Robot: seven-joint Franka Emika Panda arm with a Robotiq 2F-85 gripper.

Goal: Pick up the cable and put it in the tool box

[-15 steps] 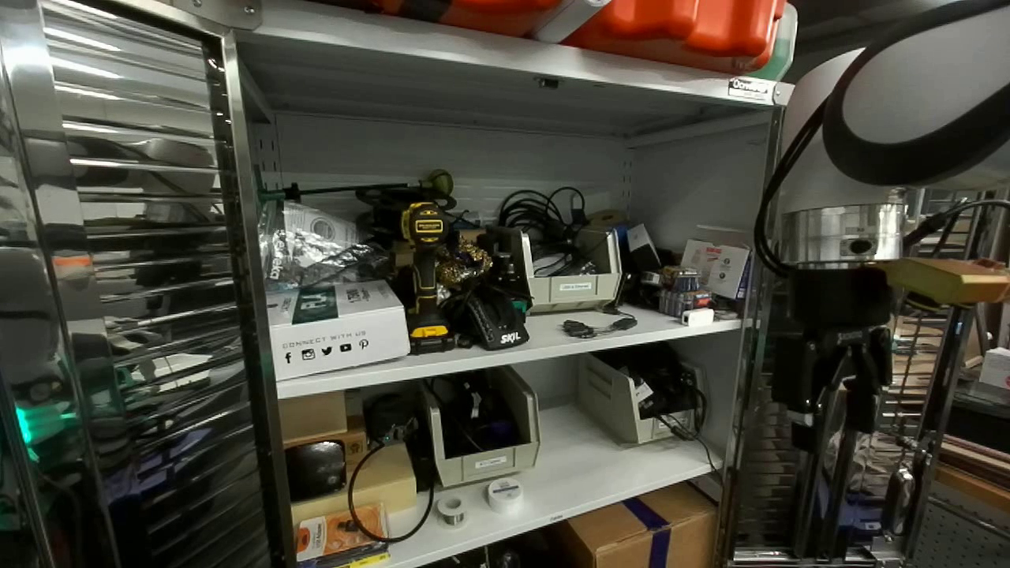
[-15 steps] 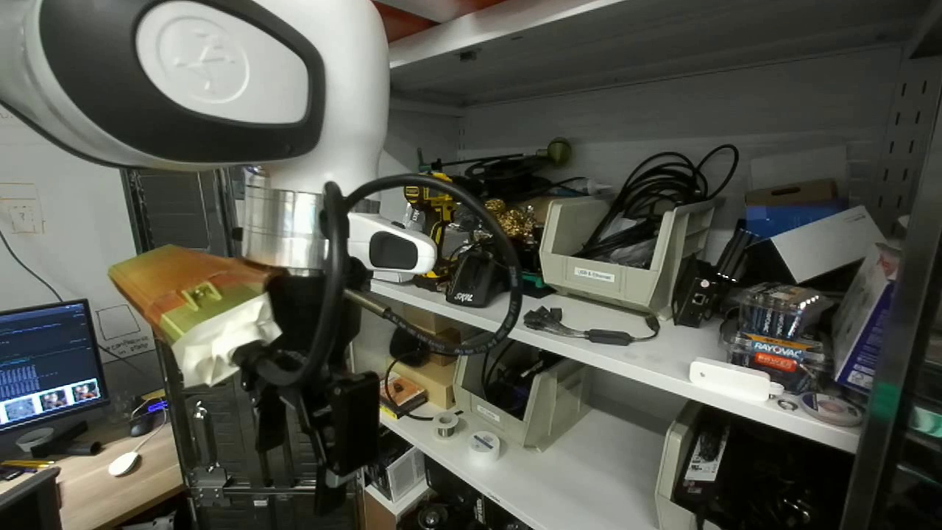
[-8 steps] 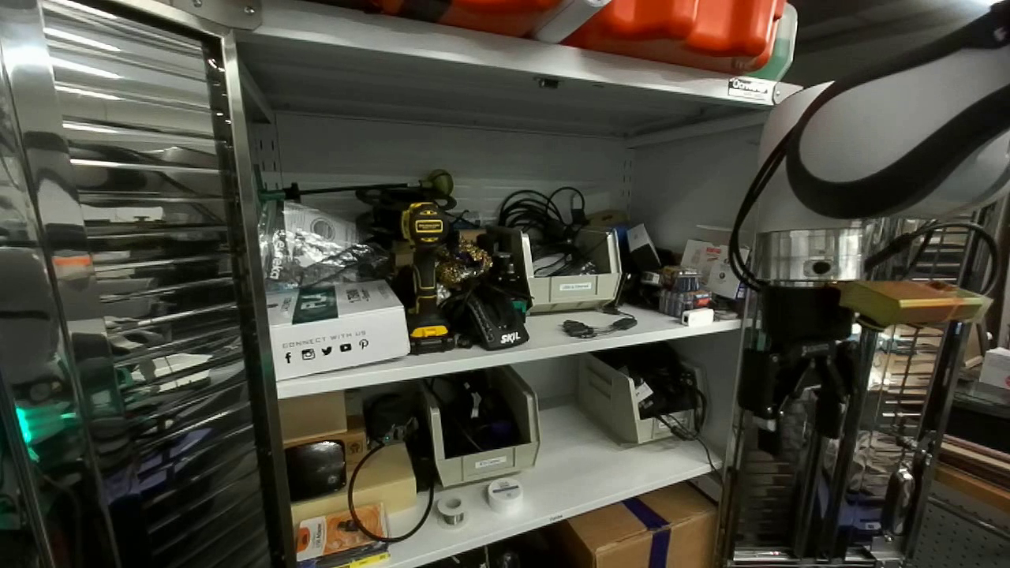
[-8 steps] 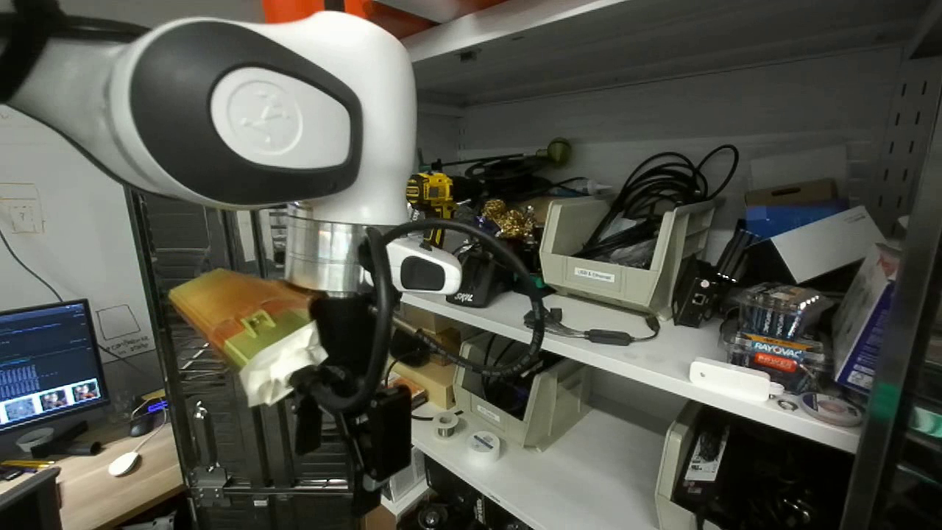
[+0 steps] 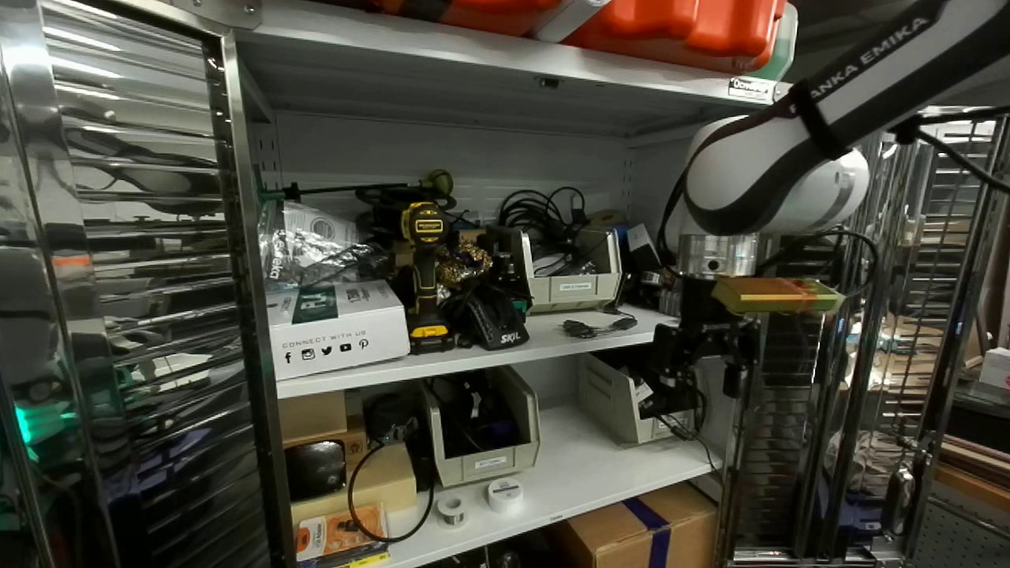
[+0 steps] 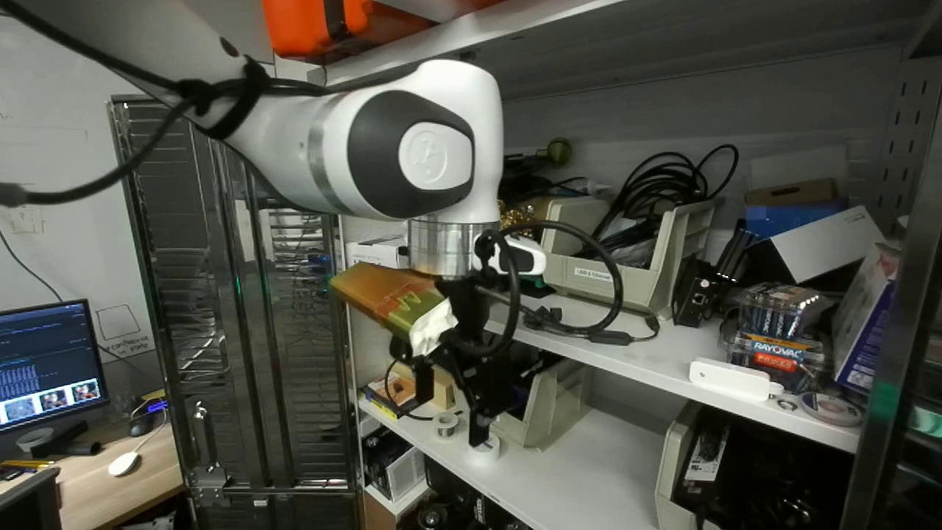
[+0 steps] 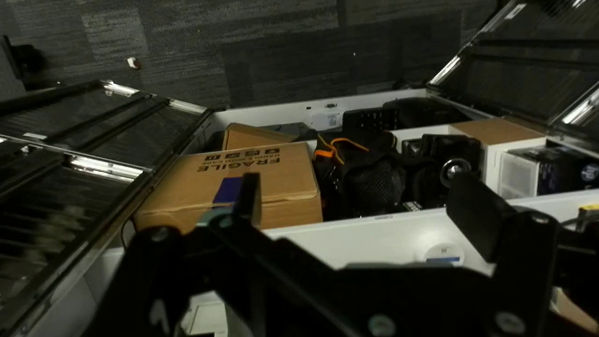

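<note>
We see the cable lying flat on the upper shelf, just in front of the tool box and not in it. It is long and thin, and its long way runs along the shelf, about in line with the box's front. The bunch of plugs at one end points toward the black charger. The thin end points toward the batteries and bends to the back of the shelf.

We think the box sits with its low front facing out so that we can reach in and read the label. Black cords are heaped in it, so we guess the cable belongs there too. The cable has bare shelf around it, which should make it easier to pinch.

Our gripper hangs pointing down, out in front of the shelf and apart from the cable. In the wrist view its fingers are spread wide with nothing between them, so we think they are ready to grab. One finger sits beside the other along the shelf, about the same way the cable runs. We may need to turn the wrist, so one finger goes in front of the cable and one behind.
</note>
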